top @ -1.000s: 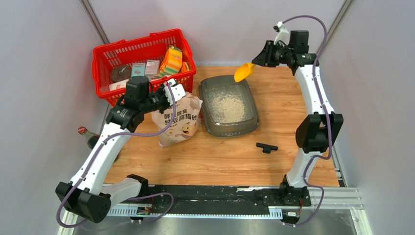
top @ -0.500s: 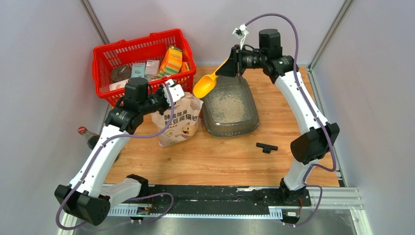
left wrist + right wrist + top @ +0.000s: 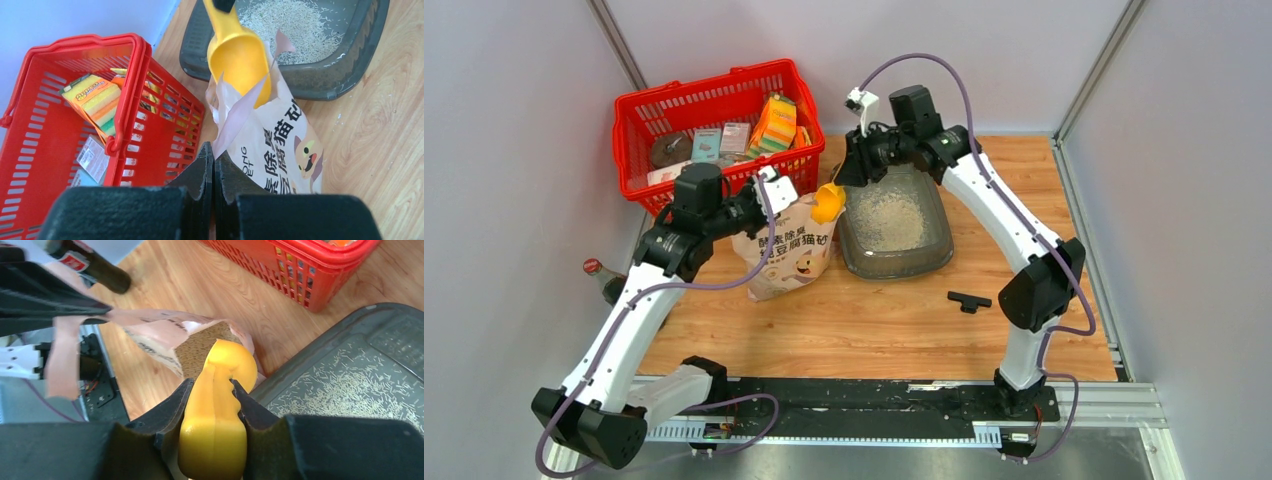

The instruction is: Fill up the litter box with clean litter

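Note:
The dark grey litter box (image 3: 894, 262) lies mid-table with a thin patch of pale clean litter (image 3: 886, 215) on its floor, also visible in the wrist views (image 3: 295, 25) (image 3: 345, 385). To its left stands the beige cat-printed paper bag (image 3: 789, 250). My left gripper (image 3: 214, 150) is shut on the bag's torn top flap (image 3: 235, 117) and holds the mouth open. My right gripper (image 3: 212, 382) is shut on the handle of the yellow scoop (image 3: 225, 390). The scoop's bowl (image 3: 240, 60) points down into the bag's mouth, over brownish granules (image 3: 200, 347).
A red mesh basket (image 3: 714, 110) with packaged goods stands at the back left, close to the bag. A dark bottle (image 3: 599, 272) stands at the table's left edge. A small black T-shaped part (image 3: 969, 300) lies on the wood in front of the litter box.
My right arm swung left from beyond the litter box's far end, carrying the scoop to the bag's mouth and tipping it downward. The left gripper kept its hold on the bag.

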